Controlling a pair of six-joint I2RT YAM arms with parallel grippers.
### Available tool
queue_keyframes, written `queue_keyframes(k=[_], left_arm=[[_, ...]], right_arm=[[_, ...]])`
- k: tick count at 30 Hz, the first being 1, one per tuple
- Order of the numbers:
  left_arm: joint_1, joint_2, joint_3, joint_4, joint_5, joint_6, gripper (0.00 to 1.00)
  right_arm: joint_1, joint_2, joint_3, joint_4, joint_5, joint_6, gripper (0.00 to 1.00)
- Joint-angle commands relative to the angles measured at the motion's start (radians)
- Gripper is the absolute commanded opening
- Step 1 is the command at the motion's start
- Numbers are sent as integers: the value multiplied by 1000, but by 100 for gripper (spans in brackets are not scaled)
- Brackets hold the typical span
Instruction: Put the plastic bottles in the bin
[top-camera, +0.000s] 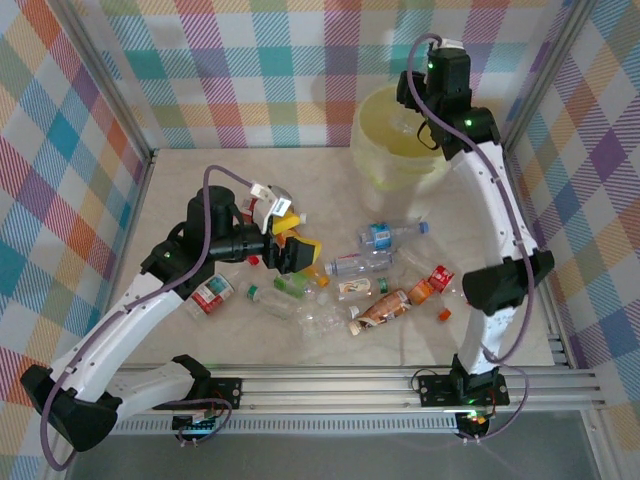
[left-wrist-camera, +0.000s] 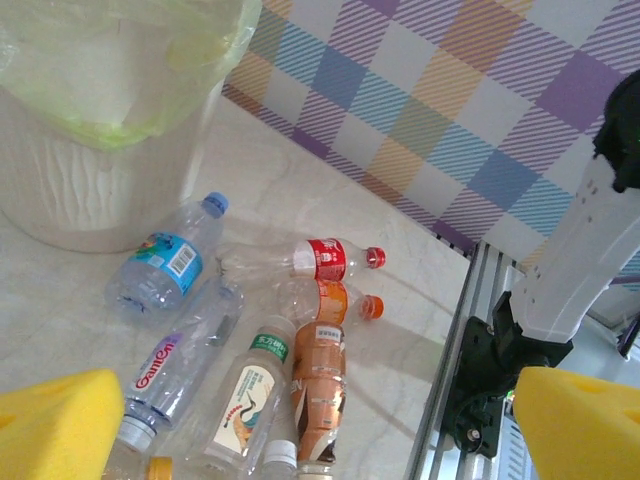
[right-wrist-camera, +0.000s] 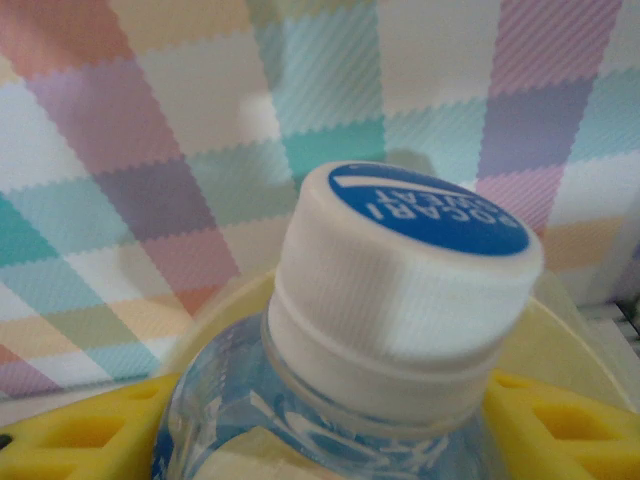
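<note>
On the table (top-camera: 200, 190), far right corner, stood the bin (top-camera: 385, 150). Right gripper (right-wrist-camera: 320, 430) hung over it, clamped on a white-capped bottle (right-wrist-camera: 400, 290). Left gripper (top-camera: 297, 248), jaws apart and empty, hovered above loose bottles (top-camera: 375, 238) mid-table, labels red, blue, orange.

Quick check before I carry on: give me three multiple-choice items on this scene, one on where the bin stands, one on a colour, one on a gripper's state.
1. Where does the bin stand?
A) far right corner
B) near left corner
C) middle of the bottle pile

2. What colour is the cap of the bottle in the right gripper?
A) red
B) white with a blue top
C) green

3. How is the left gripper?
A) shut on a bottle
B) shut on the bin's rim
C) open above the loose bottles

Answers:
1 A, the top view shows it in that corner.
2 B, the right wrist view shows it close up.
3 C, its yellow pads stand wide apart with nothing between them.
</note>
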Motion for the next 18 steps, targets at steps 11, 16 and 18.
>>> queue_keyframes(k=[11, 16, 18], left_arm=[[-9, 26, 14, -33, -11, 30, 100], [-9, 30, 15, -38, -14, 32, 100], [-9, 32, 15, -38, -12, 32, 100]], right_arm=[[-75, 200, 171, -278, -79, 56, 56], [-83, 235, 170, -336, -104, 57, 57], [-87, 251, 170, -357, -124, 53, 58]])
